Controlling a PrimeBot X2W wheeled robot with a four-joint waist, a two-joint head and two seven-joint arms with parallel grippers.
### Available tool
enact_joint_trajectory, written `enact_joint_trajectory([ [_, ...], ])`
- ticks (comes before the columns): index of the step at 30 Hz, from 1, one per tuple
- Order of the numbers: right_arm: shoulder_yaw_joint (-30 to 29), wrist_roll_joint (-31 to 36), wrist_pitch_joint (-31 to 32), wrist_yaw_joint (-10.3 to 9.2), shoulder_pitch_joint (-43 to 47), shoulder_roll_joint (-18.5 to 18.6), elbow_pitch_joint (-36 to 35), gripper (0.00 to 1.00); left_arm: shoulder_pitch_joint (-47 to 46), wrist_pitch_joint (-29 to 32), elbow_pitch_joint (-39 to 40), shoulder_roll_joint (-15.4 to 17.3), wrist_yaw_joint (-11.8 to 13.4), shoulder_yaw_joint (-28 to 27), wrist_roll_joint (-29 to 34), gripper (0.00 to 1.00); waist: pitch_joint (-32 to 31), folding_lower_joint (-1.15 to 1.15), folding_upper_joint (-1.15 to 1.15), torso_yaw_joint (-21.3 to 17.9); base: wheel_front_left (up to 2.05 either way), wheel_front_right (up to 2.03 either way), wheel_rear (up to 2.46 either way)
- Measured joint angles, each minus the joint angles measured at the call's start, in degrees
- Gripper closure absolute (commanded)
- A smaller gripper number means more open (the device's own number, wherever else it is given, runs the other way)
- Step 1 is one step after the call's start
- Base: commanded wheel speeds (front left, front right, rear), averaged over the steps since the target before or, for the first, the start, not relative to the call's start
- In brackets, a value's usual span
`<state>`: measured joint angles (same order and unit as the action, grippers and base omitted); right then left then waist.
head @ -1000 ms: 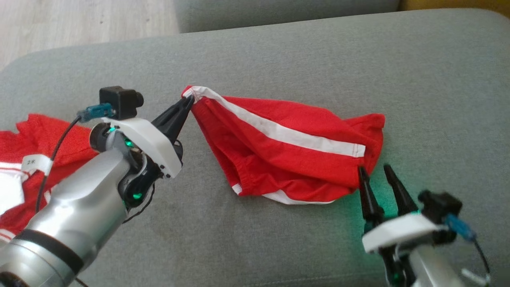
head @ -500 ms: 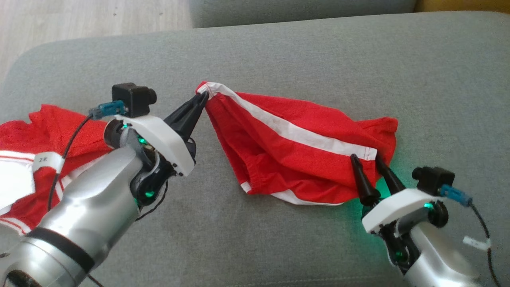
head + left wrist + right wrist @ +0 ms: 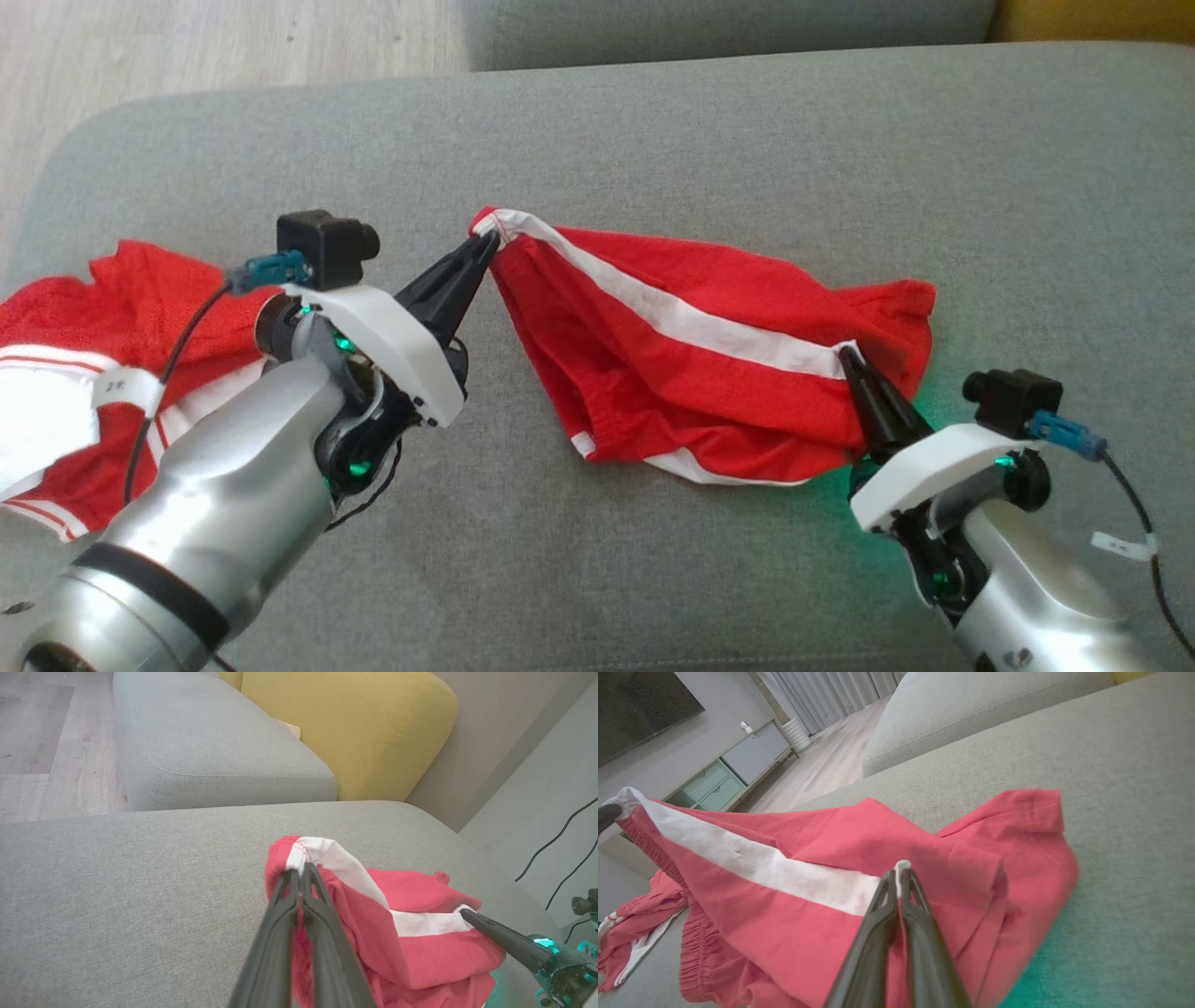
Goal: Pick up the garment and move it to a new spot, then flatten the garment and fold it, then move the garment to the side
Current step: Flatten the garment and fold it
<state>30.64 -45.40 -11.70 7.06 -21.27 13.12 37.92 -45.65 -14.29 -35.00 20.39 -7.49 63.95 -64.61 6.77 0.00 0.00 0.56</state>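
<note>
Grey sofa cushion (image 3: 700,121) carries the garment (image 3: 672,373), stretched along the ten-to-four o'clock axis, with the left gripper (image 3: 485,245) and right gripper (image 3: 850,355) each pinching one end.

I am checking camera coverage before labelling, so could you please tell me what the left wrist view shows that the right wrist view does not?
Left wrist view: a yellow cushion and black cables. Right wrist view: a cabinet, curtains and a second red garment. Both: the red shorts on the grey sofa, with the left gripper and right gripper each shut on an end of the white stripe.
</note>
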Motion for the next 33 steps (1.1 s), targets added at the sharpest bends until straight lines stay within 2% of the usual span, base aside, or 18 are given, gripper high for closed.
enact_joint_trajectory([
  [6, 0.4, 0.1, -1.5, 0.00, -0.9, 1.0, -1.2, 1.00, 0.7, 0.0, 0.4, 0.4, 0.0, -0.8, 0.6, 1.00, -1.3, 0.00, 0.00, -0.3, 0.00, 0.00, 0.00],
  [11, -2.6, 0.9, -2.1, 0.00, -5.5, 4.4, -6.2, 1.00, -1.2, 0.0, 3.7, 2.3, 0.0, -1.9, 1.5, 1.00, -1.0, 0.00, 0.00, -0.9, 0.00, 0.00, 0.00],
  [14, -6.0, 1.7, -2.1, 0.00, -12.6, 7.0, -8.3, 1.00, -8.0, 1.7, 5.4, 3.3, 0.0, -0.7, 2.7, 1.00, 0.7, 0.00, 0.00, -1.1, 0.00, 0.00, 0.00],
  [18, -10.3, 2.8, -0.1, 0.00, -26.7, 9.9, -8.6, 1.00, -23.7, 4.1, 5.9, 3.5, 0.0, 0.2, 5.1, 1.00, 4.7, 0.00, 0.00, -1.4, 0.00, 0.00, 0.00],
  [24, -14.2, 5.6, -0.1, 0.00, -47.5, 11.5, -5.9, 1.00, -42.9, 1.0, 0.9, 0.9, -0.1, -0.3, 11.1, 1.00, 12.3, 0.01, 0.00, -1.8, 0.00, 0.00, 0.00],
  [29, -15.8, 8.0, -1.5, 0.00, -56.1, 11.6, -5.2, 1.00, -49.7, -0.3, -2.5, -0.9, -0.1, -2.2, 16.3, 1.00, 17.4, 0.02, 0.00, -2.3, 0.00, 0.00, 0.00],
  [33, -14.4, 9.0, -2.5, 0.00, -58.1, 12.5, -6.3, 1.00, -50.9, -0.5, 0.3, -2.7, -0.1, -9.6, 21.9, 1.00, 21.5, 0.02, 0.00, -2.5, 0.00, 0.00, 0.00],
])
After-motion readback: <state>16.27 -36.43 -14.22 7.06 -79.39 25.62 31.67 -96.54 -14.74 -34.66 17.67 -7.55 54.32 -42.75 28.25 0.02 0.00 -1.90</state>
